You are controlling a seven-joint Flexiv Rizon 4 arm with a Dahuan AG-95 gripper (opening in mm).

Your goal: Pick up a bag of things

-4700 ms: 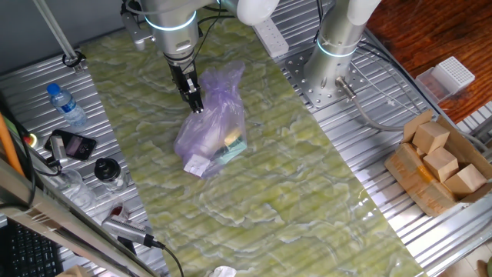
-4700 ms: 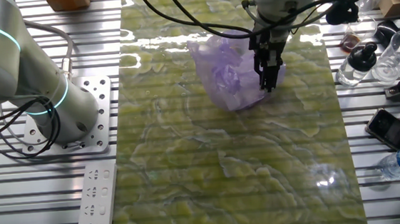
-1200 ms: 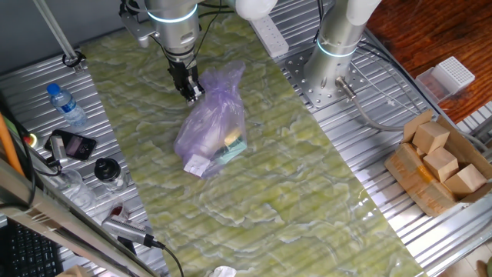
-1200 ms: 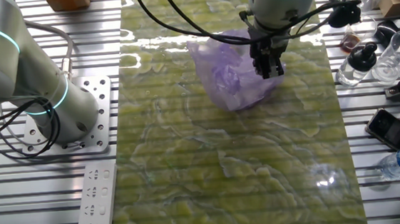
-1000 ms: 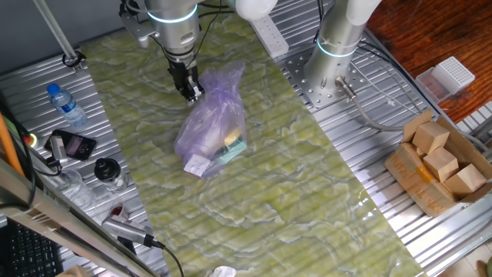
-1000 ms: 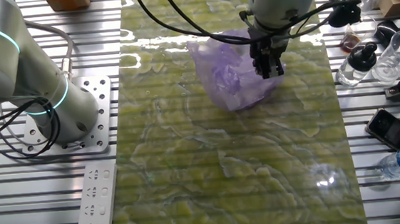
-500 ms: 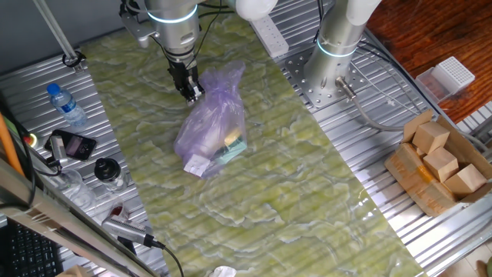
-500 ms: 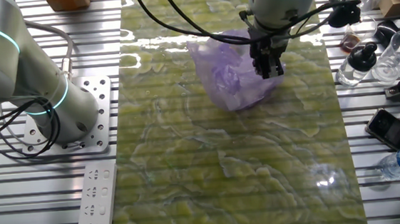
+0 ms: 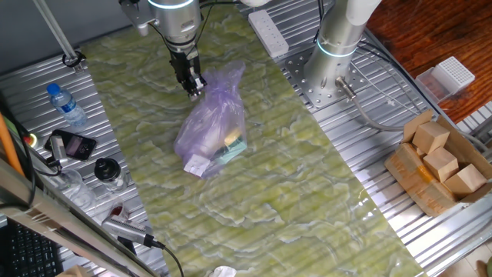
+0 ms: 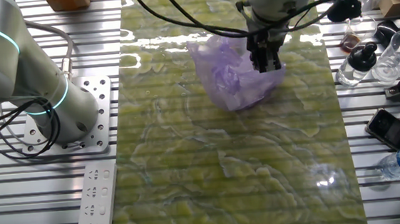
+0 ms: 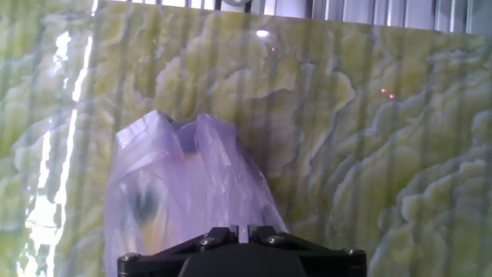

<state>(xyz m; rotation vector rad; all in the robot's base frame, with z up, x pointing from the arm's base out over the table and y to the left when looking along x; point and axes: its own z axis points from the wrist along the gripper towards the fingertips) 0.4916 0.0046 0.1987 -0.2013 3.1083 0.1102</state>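
Green mat (image 9: 307,177), bag of things (image 9: 211,123) under claw (image 9: 192,85)

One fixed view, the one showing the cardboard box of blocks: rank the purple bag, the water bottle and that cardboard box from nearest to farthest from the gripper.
1. The bag of things, right at the gripper, just below its fingertips.
2. The water bottle, off at the left edge on the metal table.
3. The cardboard box, far right.

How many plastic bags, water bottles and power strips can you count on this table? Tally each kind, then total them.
Plastic bag: 1
Water bottle: 1
Power strip: 1
Total: 3
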